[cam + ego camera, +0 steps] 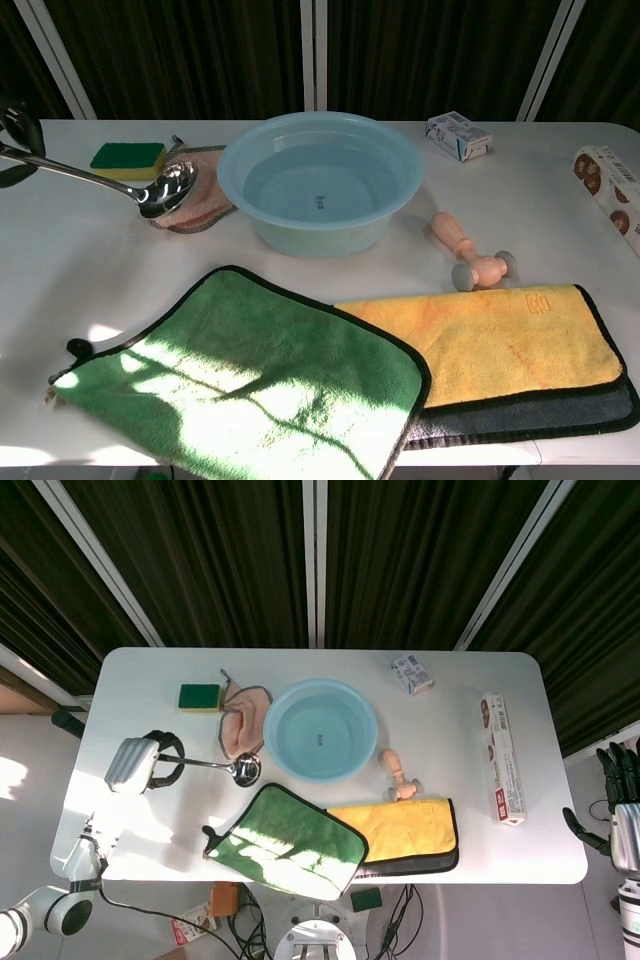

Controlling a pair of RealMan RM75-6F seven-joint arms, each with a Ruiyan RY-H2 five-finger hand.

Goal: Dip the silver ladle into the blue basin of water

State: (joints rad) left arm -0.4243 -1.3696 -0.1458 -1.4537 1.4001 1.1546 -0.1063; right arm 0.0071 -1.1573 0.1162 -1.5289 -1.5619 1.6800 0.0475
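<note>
Silver ladle (215,766) held by left hand (140,763), centre-left of frame, bowl just left of blue basin (321,730). Right hand (622,800) empty, off-table. Risk: bowl clips rim, slopping water.

Left hand (14,140) holds ladle (150,189) beside blue basin (320,180).

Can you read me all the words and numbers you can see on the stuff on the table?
None can be read for sure.
Small box: print too blurred.
Long box: print too small.
Yellow cloth: stitched corner mark, unreadable.
Blue basin: dark mark on the bottom, too small.
</note>
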